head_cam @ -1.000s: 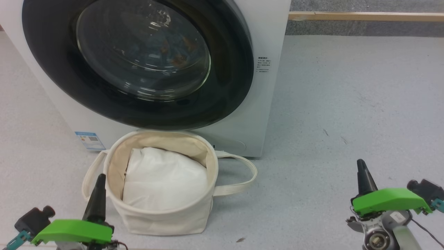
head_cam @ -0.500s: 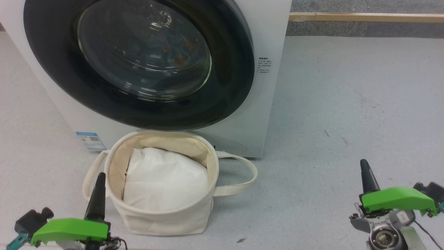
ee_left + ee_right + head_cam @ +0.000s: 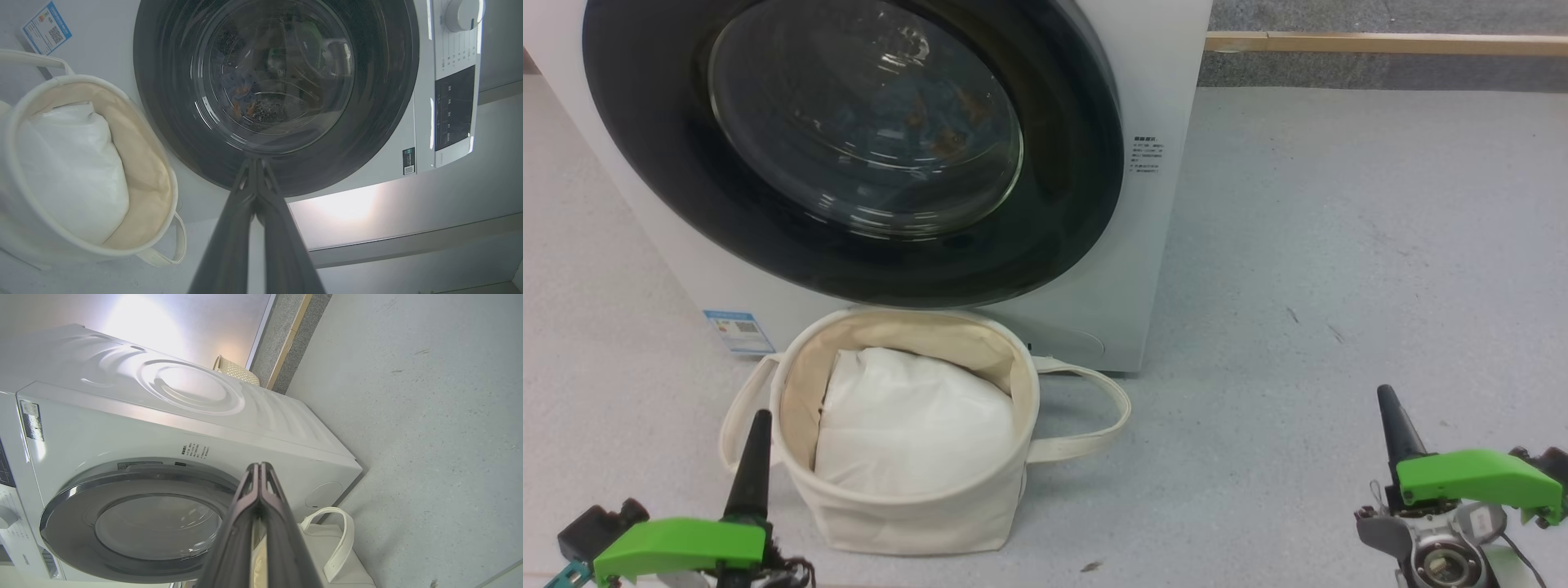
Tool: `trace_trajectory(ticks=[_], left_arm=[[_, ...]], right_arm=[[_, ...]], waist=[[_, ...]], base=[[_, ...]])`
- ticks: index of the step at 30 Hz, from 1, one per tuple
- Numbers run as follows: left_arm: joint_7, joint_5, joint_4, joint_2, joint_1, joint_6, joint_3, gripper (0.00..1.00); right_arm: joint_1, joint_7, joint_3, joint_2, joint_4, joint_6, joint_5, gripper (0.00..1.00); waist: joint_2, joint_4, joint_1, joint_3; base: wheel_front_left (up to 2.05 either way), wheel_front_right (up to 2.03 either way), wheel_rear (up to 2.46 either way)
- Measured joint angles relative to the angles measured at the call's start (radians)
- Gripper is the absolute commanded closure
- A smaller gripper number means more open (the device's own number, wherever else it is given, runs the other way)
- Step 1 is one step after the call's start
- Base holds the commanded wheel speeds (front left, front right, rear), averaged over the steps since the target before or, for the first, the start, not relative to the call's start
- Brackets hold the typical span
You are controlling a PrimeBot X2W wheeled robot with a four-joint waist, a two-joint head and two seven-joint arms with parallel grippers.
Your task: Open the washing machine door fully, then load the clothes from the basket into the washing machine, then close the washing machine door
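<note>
Clutter is slight: the basket [image 3: 915, 514], holding a plain white pad [image 3: 915, 433], stands on the grey floor [image 3: 1339, 245] just in front of the washing machine [image 3: 1168, 245], under the shut washing machine door [image 3: 1054, 204], and the clothes [image 3: 931, 131] show as blue and orange patches behind the glass. The left gripper [image 3: 758, 433], fingers pressed together and empty, hangs just beside the basket, while the right gripper [image 3: 1390, 404], likewise closed on nothing, is well apart from it. The left wrist view adds the control panel [image 3: 453, 106] and dial [image 3: 461, 14]; the right wrist view adds a pale woven container [image 3: 237, 369] behind the machine.
</note>
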Motion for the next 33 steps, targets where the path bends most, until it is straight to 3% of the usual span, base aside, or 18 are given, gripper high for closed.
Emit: trace_trajectory(ticks=[33], left_arm=[[0.089, -0.272, -0.048, -0.058, 0.02, 0.01, 0.058, 1.0]], right_arm=[[0.041, 0.087, -0.06, 0.008, -0.04, 0.0, 0.331, 1.0]], waist=[[0.0, 0.006, 0.0, -0.005]], base=[[0.0, 0.0, 0.0]])
